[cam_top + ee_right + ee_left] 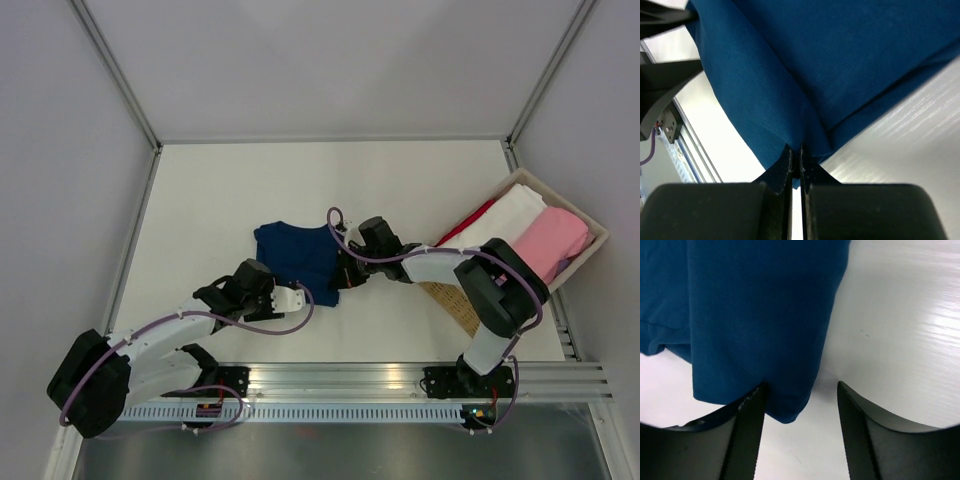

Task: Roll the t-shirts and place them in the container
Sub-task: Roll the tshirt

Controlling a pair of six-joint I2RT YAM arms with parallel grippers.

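A navy blue t-shirt (298, 254) lies partly folded on the white table, just ahead of both arms. My right gripper (345, 272) is at its right edge. In the right wrist view it (800, 152) is shut on a fold of the navy cloth (830, 60), which rises from the pinch. My left gripper (290, 298) sits at the shirt's near edge. Its jaws (800, 390) stand open in the left wrist view. A near corner of the navy cloth (755, 315) lies between them against the left finger (747, 430), loose and not pinched.
A basket (452, 303) at the right edge holds rolled shirts: white (510, 212), pink (552, 243) and a strip of red (468, 224). An aluminium rail (400, 380) runs along the near edge. Grey walls enclose the table on three sides.
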